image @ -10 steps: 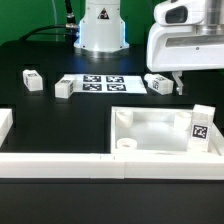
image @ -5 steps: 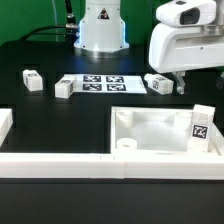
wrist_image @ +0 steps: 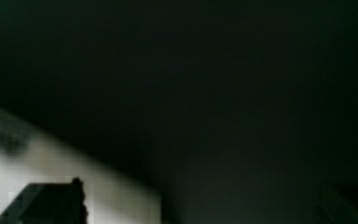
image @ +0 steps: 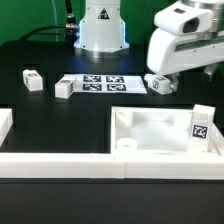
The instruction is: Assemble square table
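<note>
Tabletop: the tabletop [image: 150, 133] lies rim-up on the worktop [image: 60, 120], in the lower right of the exterior view.
Legs: an upright leg [image: 201, 125] stands at the tabletop's right edge. The target leg [image: 160, 84] lies right of centre, just beside the marker board [image: 100, 82]. Two spare legs [image: 66, 88] lie left of that board.
Jaws: spread wide and holding nothing, close over the target leg at upper right.
Wrist view: mostly dark and blurred, so alignment cannot be confirmed.
Risk, descent: if off-centre, a fingertip could strike the target leg and shove it onto the marker board.
Risk, grip: a skewed hold would likely tilt the leg and jam it at a socket.
</note>
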Action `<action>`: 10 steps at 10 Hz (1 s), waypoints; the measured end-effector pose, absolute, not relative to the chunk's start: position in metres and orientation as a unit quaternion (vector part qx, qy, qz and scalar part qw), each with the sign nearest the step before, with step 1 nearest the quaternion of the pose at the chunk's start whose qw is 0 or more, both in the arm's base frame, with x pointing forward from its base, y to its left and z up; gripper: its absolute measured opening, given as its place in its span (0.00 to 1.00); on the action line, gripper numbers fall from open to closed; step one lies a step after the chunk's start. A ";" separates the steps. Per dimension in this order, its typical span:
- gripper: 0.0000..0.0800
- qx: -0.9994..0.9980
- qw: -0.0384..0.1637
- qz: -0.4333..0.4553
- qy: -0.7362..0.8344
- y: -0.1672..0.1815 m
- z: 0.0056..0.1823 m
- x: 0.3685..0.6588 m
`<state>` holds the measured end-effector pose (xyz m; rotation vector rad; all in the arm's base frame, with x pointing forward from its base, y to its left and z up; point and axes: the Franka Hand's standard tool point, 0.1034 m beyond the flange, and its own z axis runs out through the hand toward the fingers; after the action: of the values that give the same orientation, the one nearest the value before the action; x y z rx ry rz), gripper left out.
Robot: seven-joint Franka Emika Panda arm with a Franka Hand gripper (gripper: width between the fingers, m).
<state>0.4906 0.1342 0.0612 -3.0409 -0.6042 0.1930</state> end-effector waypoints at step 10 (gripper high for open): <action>0.81 -0.924 -0.017 0.365 -0.116 0.125 0.040 0.420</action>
<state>0.4203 0.1246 0.0404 -2.9341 -0.3689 1.1600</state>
